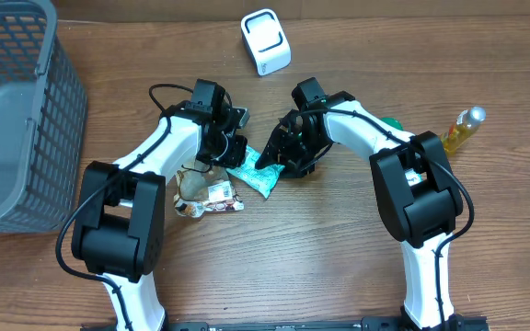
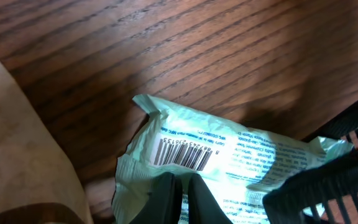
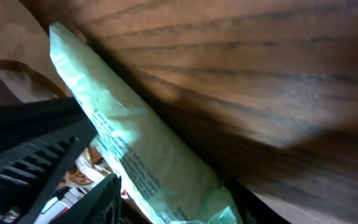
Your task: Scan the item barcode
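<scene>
Left end effector point(image 2: 180, 186) is pinching the pale green packet point(image 2: 260, 155) just below its barcode point(image 2: 182, 152), lower centre; right end effector point(image 3: 173, 198) is straddling it, grip unclear.

The packet point(image 1: 258, 176) is laid mid-table point(image 1: 339, 257), just right of a pouch point(image 1: 199, 188). A basket point(image 1: 17, 110) is placed far left, a scanner point(image 1: 266, 41) behind, and a bottle point(image 1: 463, 129) far right.

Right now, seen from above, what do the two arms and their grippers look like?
The left arm and the right arm both have white rounded shells with boxy black joints, and a thin black cable loops beside each. The left gripper and the right gripper are black. The left wrist view shows dark, tapered fingers. No markings are readable.
</scene>
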